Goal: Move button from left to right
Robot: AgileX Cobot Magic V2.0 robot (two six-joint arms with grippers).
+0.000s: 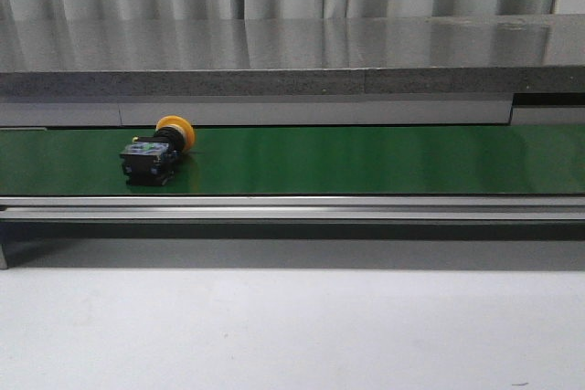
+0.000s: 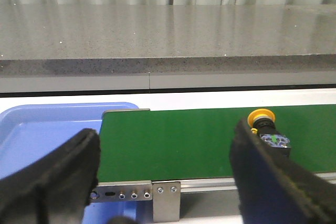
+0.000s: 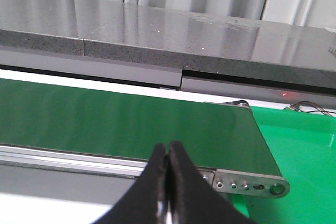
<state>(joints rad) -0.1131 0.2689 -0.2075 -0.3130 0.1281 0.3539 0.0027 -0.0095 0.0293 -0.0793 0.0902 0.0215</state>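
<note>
The button lies on its side on the left part of the green conveyor belt, its orange-yellow cap toward the back and its black body toward the front. It also shows in the left wrist view, partly behind one black finger. My left gripper is open and empty, in front of the belt's left end, apart from the button. My right gripper is shut and empty, in front of the belt's right end. Neither gripper shows in the front view.
A blue bin stands at the belt's left end. A bright green surface lies past the right end. A metal rail runs along the belt's front. A grey stone ledge runs behind it.
</note>
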